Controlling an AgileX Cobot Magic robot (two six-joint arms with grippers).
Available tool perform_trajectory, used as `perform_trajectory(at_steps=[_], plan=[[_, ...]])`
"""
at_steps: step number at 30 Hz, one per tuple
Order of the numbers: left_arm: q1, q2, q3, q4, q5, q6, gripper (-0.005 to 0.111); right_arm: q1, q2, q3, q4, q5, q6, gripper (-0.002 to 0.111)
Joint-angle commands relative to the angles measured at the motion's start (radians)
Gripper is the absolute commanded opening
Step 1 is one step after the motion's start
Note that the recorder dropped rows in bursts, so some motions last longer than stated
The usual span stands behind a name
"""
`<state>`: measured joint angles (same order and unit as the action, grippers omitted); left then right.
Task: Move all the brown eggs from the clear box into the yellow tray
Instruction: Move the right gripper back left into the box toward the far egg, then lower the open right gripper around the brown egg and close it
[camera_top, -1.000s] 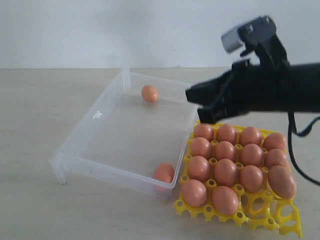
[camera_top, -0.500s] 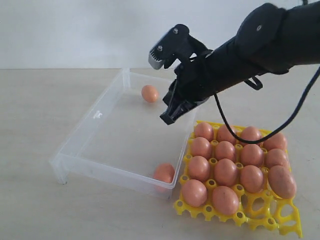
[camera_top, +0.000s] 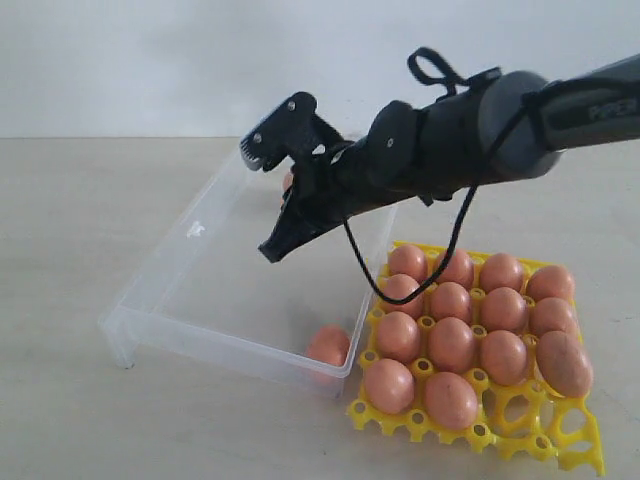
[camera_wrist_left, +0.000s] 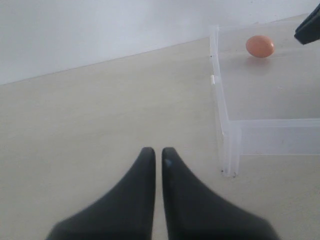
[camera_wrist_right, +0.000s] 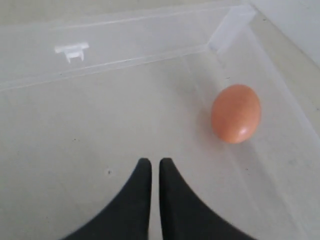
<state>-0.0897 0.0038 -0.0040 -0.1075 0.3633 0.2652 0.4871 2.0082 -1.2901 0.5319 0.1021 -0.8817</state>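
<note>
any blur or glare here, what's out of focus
Exterior view: soft even light, yellow tray sharp. Left wrist view: left claw close to the lens, edges soft. Right wrist view: brown egg shows a small highlight and faint shadow.

Bright even light, soft shadows, slightly blurry

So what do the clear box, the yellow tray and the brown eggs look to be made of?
Clear box: thin transparent plastic, glossy; the table shows through its walls.
Yellow tray: opaque bright yellow plastic, probably moulded, judging by its openwork grid and slight sheen.
Brown eggs: smooth orange-brown surface with a soft highlight; real shell or imitation, I cannot tell.
</note>
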Motion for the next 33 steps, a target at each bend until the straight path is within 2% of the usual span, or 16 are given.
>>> perform_trajectory(at_steps=[1,3,7,8,10,14,16,18,23,33], plan=[[0.004,-0.004,0.004,0.0,-0.004,-0.011,0.004,0.013,0.065,-0.019,0.003,-0.029,-0.022,0.006],[0.004,-0.004,0.004,0.0,-0.004,-0.011,0.004,0.013,0.078,-0.019,0.006,-0.024,-0.018,0.02],[0.004,-0.004,0.004,0.0,-0.004,-0.011,0.004,0.013,0.076,-0.019,0.047,-0.058,0.014,0.067],[0.004,-0.004,0.004,0.0,-0.004,-0.011,0.004,0.013,0.076,-0.019,0.063,-0.083,0.028,0.073],[0.004,-0.004,0.004,0.0,-0.004,-0.011,0.004,0.013,0.078,-0.019,0.087,-0.144,0.073,0.067],[0.004,-0.004,0.004,0.0,-0.004,-0.011,0.004,0.013,0.099,-0.019,0.093,-0.267,0.128,0.039],[0.004,-0.004,0.004,0.0,-0.004,-0.011,0.004,0.013,0.116,-0.026,0.093,-0.288,0.133,0.037],[0.004,-0.004,0.004,0.0,-0.004,-0.011,0.004,0.013,0.135,-0.039,0.093,-0.286,0.136,0.041],[0.004,-0.004,0.004,0.0,-0.004,-0.011,0.004,0.013,0.199,-0.087,0.091,-0.302,0.099,0.073],[0.004,-0.004,0.004,0.0,-0.004,-0.011,0.004,0.013,0.309,-0.18,0.084,-0.414,0.094,0.071]])
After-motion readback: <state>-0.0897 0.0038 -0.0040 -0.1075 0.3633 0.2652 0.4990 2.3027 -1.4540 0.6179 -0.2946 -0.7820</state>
